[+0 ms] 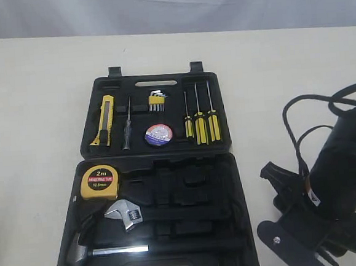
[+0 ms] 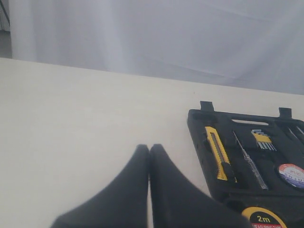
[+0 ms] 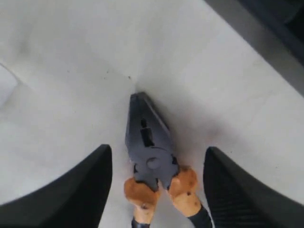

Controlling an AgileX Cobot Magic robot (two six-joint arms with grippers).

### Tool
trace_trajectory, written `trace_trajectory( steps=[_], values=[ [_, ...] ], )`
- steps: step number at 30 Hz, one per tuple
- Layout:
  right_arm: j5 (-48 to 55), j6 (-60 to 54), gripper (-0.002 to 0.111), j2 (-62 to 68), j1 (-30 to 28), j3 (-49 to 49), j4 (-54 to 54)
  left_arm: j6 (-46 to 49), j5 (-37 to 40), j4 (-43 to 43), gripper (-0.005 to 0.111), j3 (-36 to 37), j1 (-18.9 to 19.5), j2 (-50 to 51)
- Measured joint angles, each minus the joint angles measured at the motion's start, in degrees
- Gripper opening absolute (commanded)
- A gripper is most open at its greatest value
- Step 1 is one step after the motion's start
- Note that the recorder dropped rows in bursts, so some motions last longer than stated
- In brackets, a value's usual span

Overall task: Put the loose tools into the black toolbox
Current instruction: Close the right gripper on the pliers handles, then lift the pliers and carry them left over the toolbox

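Observation:
The black toolbox point(image 1: 116, 88) lies open on the table, also seen in the left wrist view point(image 2: 199, 123). Its far half holds the yellow-black utility knife point(image 1: 105, 119) point(image 2: 217, 152) and the small tape roll point(image 1: 158, 134) point(image 2: 290, 175). The yellow tape measure point(image 1: 99, 181) point(image 2: 262, 218) sits in the near half. The pliers point(image 3: 149, 142) lie on the bare table, hidden in the exterior view by the right arm. My right gripper point(image 3: 157, 148) stands open above them, a finger on each side of the orange handles. My left gripper point(image 2: 149, 147) is shut on nothing, over the table left of the box.
A steel hammer point(image 1: 88, 248) and a silver wrench point(image 1: 127, 212) lie in the near half. Hex keys point(image 1: 156, 101), three yellow-handled screwdrivers point(image 1: 200, 122) and a thin grey screwdriver point(image 1: 126, 128) fill the far half. The right arm's cables point(image 1: 312, 110) loop above it.

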Motion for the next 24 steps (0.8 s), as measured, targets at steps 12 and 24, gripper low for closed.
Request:
trace_trajectory(
  steps=[12,24],
  values=[
    [-2.59,-0.10,0.047,3.99,0.00,0.48,-3.31,0.00,0.00,0.00,0.000,0.00,0.00,0.00],
    [-4.47,6.58,0.000,5.92,0.02,0.50,-5.98,0.00,0.00,0.00,0.000,0.00,0.00,0.00]
  ],
)
